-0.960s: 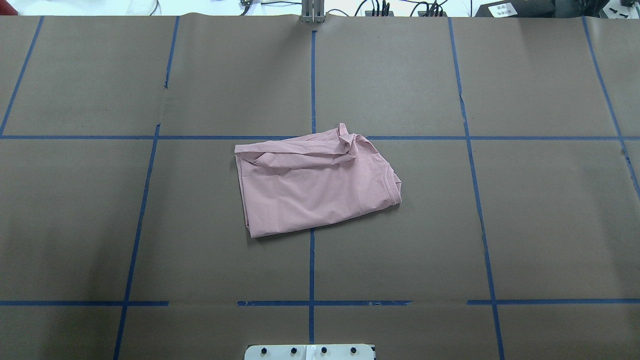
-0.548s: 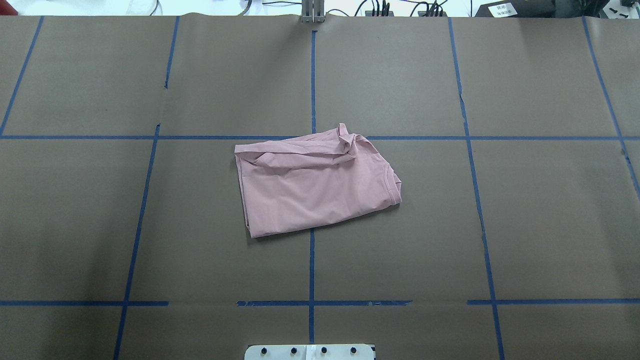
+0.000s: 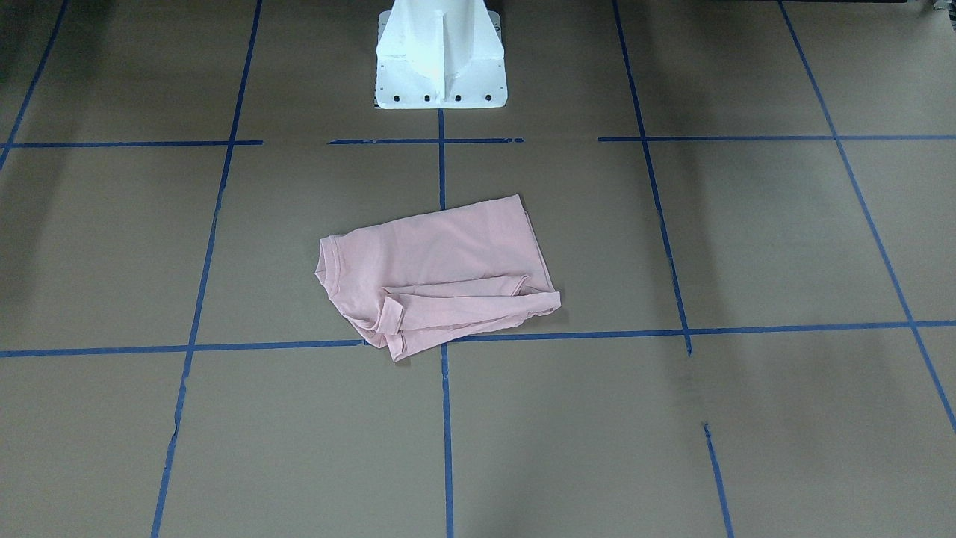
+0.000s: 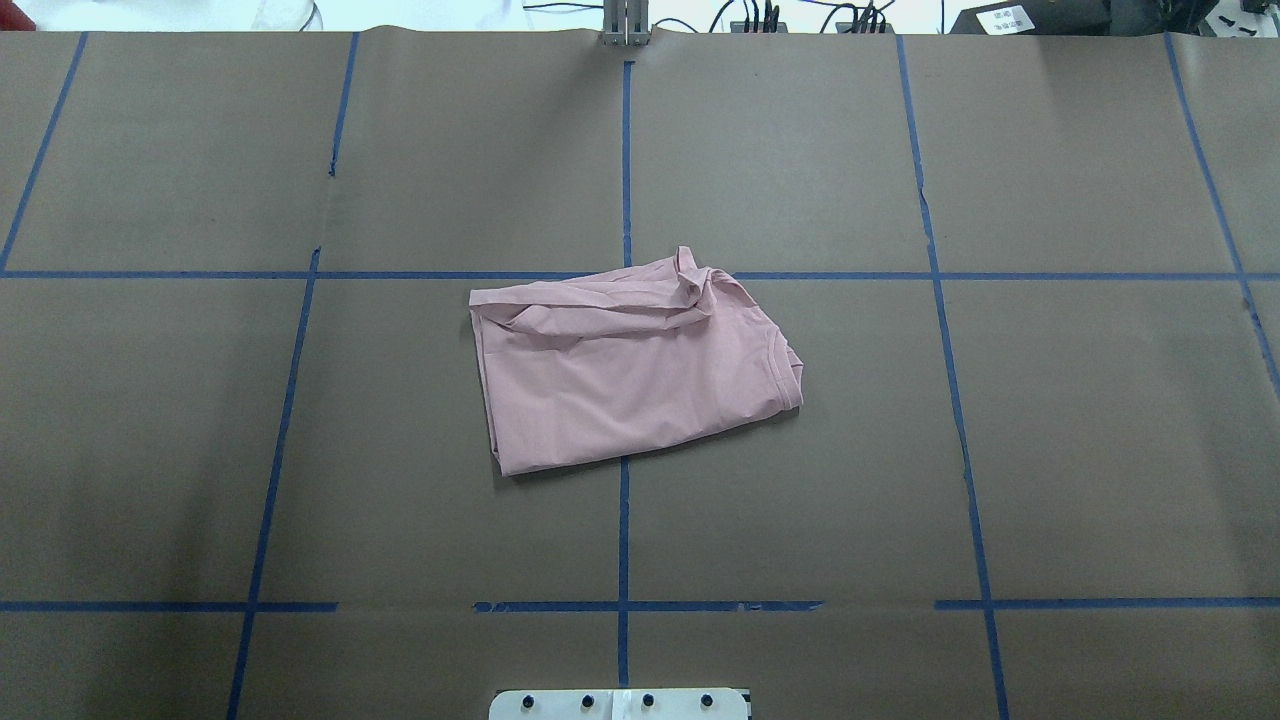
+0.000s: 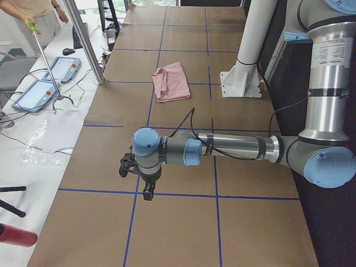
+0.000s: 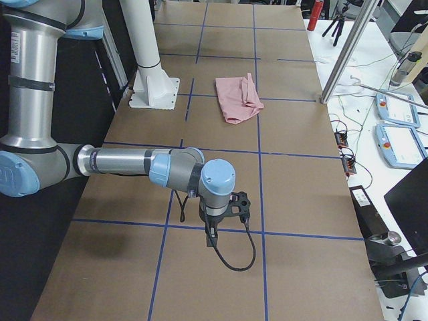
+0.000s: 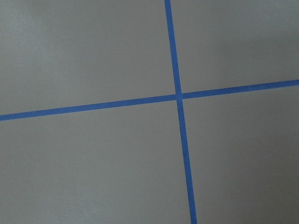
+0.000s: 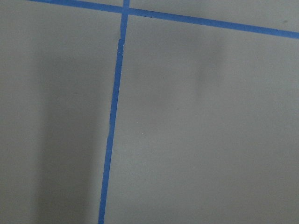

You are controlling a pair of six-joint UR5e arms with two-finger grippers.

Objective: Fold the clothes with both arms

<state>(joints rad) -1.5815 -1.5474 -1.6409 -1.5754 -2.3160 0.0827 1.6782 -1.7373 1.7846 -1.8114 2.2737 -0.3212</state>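
In the front-facing view, the T-shirt (image 3: 437,269) is lying as a compact folded packet on the brown table (image 3: 747,246), in front of the white pedestal (image 3: 439,60). A rumpled strip is running along the packet's camera-side edge. The folding is probably nearly finished. Any last fold is calling for both grippers to flatten that strip first, then to carry matching corners over evenly.

The overhead view is showing the bunched cloth at the far edge more clearly, and no arm.

Only the left side view is showing the left gripper (image 5: 143,181), which is hanging over bare table well apart from the shirt. I cannot tell its opening.

The right side view is showing the right gripper (image 6: 212,231) likewise, its opening unclear.

Both wrist views are showing only paper and blue tape (image 7: 177,95).
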